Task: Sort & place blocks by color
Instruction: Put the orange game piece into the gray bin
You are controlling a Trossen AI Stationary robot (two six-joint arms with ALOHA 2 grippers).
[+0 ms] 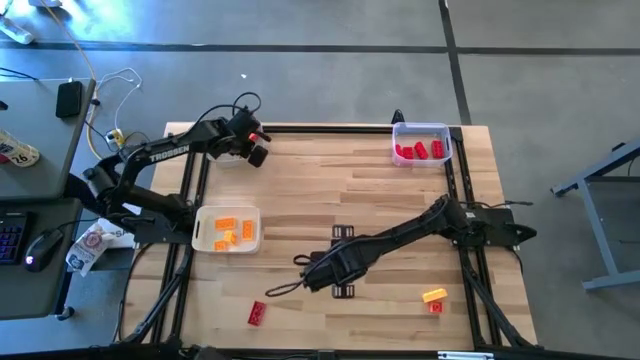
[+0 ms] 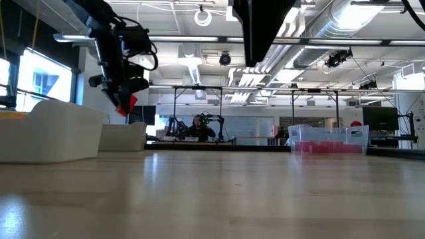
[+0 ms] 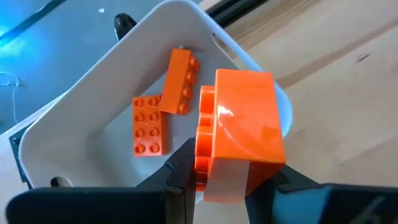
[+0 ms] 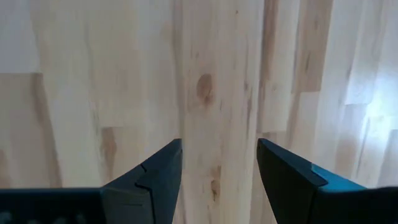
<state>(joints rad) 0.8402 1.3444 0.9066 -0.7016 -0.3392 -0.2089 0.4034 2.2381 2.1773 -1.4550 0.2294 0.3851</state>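
Observation:
My left gripper (image 3: pixel 227 177) is shut on an orange block (image 3: pixel 242 118) and hangs at the table's far left (image 1: pixel 257 148), above a white tray (image 3: pixel 81 124). Two orange blocks (image 3: pixel 149 124) lie in that tray. In the low view the held block (image 2: pixel 126 105) is clear of both white trays. My right gripper (image 4: pixel 219 168) stands open over bare wood near the table's middle (image 1: pixel 308 268). On the table lie a red block (image 1: pixel 257 313) at the near left, and a yellow-orange block (image 1: pixel 434 295) beside a small red one (image 1: pixel 436 307) at the near right. My left gripper pinches the orange block's near end (image 3: pixel 224 177) between its two fingers. One finger (image 3: pixel 180 171) is on the studded face and the other (image 3: pixel 273 180) on the opposite face. The fingers slant down from above. The block is lifted clear, above the white tray.
A second white tray (image 1: pixel 227 228) with yellow-orange blocks sits at the left. A clear tray (image 1: pixel 420 145) with red blocks stands at the far right. Dark frame rails (image 1: pixel 190 180) run along the table's sides. Bare wood lies in the middle.

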